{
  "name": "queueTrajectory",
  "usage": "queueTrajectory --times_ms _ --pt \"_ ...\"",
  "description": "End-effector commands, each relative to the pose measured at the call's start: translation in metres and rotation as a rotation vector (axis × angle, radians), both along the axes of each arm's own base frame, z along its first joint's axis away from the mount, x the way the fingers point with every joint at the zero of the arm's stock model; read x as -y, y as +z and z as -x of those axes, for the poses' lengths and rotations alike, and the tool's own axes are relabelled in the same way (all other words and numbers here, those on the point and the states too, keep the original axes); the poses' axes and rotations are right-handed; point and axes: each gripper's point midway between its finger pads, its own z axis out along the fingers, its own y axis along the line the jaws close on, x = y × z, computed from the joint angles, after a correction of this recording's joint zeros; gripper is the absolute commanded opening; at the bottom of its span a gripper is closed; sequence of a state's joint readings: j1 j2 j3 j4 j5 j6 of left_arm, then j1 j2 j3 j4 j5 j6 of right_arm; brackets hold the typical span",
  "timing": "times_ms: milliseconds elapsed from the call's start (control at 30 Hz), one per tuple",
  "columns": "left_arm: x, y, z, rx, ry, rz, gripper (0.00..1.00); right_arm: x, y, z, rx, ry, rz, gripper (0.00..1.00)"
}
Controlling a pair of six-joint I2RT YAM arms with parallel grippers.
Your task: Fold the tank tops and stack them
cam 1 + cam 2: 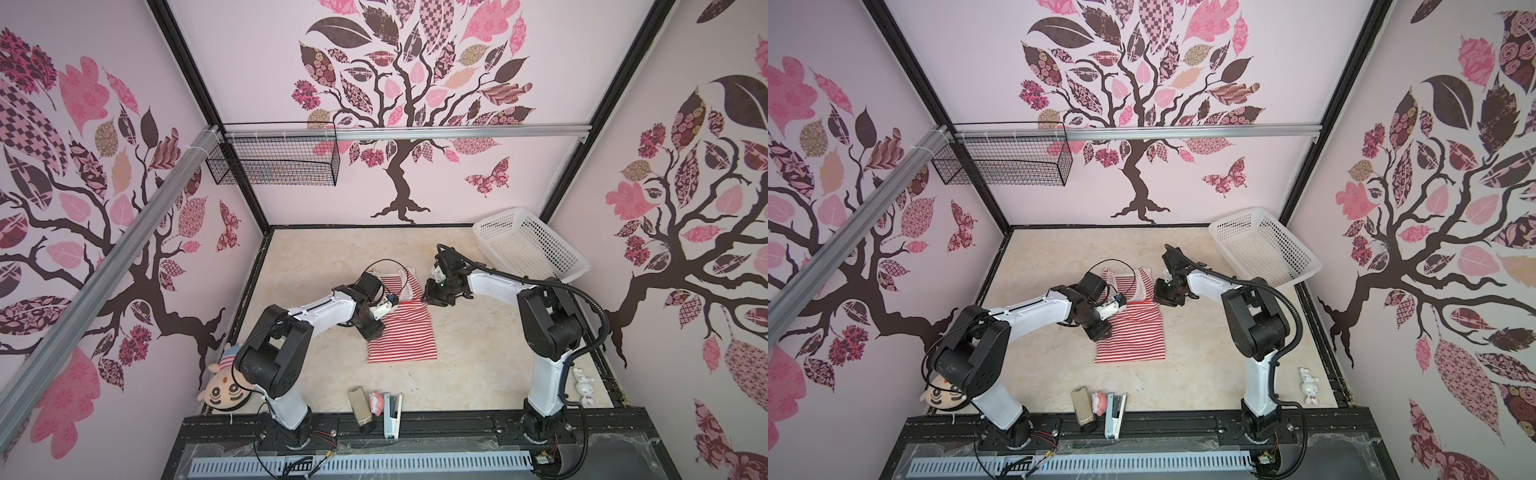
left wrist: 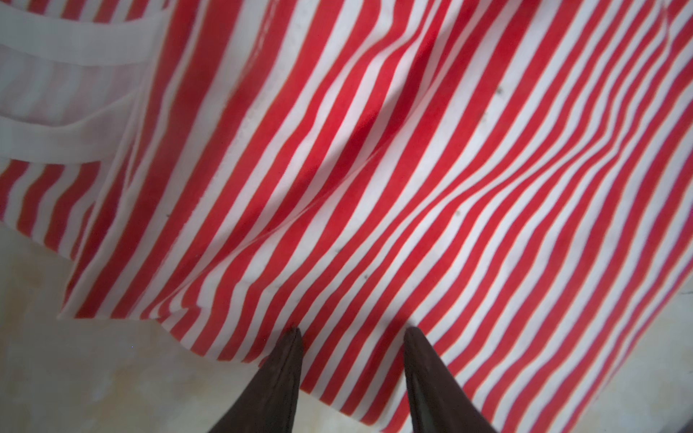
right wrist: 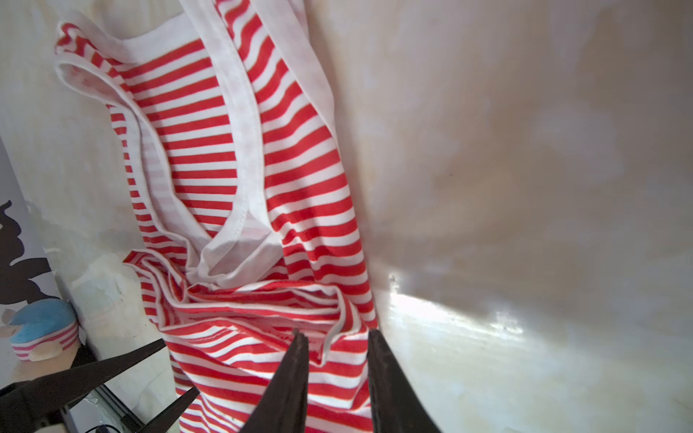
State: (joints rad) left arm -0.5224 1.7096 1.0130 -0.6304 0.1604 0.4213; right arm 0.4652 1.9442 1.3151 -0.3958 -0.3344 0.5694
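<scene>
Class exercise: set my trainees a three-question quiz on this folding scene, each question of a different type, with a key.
1. True or false: the white basket holds a folded top.
2. The jaws of the left gripper stand: A) shut on the basket rim, B) apart over the tank top, C) out of view.
3. How many striped tops can you see?
Key: 1 false; 2 B; 3 one.

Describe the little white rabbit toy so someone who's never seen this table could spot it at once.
Start at the beige tabletop and go to its near right corner, beside the right arm's base. There lies the rabbit toy. It is the only tiny white figure with long ears; the plush doll at the left arm's base is far bigger and tan-faced.
</scene>
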Motion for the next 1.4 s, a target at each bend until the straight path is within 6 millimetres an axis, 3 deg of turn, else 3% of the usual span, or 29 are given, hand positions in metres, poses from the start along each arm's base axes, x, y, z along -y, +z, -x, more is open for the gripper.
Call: queueTrajectory --times_ms 0,233,467,600,833,967,1167,1367 --pt "0.0 -0.007 0.001 -0.003 -0.012 -0.009 0.48 -0.004 0.004 -0.005 0.0 0.015 0.005 0.28" --pt "-0.001 -0.007 -0.001 0.004 -0.009 -0.01 0.48 -0.006 -0.005 -0.005 -0.025 0.02 0.003 0.2" --pt "-0.003 -0.01 -0.001 0.005 -0.006 -0.02 0.48 0.0 0.002 -0.002 -0.005 0.014 0.03 0.29" --pt "-0.004 -0.012 0.0 0.007 -0.004 -0.022 0.48 -0.001 0.003 0.0 -0.007 0.019 0.026 0.3" --pt "-0.005 -0.012 0.001 0.008 0.0 -0.02 0.47 -0.005 -0.007 -0.002 -0.026 0.023 0.023 0.21" --pt "-0.007 -0.013 0.004 0.006 -0.005 -0.023 0.47 -0.004 -0.005 -0.007 -0.02 0.0 0.026 0.07" --pt "-0.01 -0.017 0.008 0.003 -0.014 -0.035 0.47 -0.008 0.003 -0.017 0.0 -0.013 0.018 0.04" --pt "-0.012 -0.017 0.012 0.004 -0.016 -0.034 0.47 -0.005 -0.001 -0.029 -0.001 -0.03 0.033 0.03"
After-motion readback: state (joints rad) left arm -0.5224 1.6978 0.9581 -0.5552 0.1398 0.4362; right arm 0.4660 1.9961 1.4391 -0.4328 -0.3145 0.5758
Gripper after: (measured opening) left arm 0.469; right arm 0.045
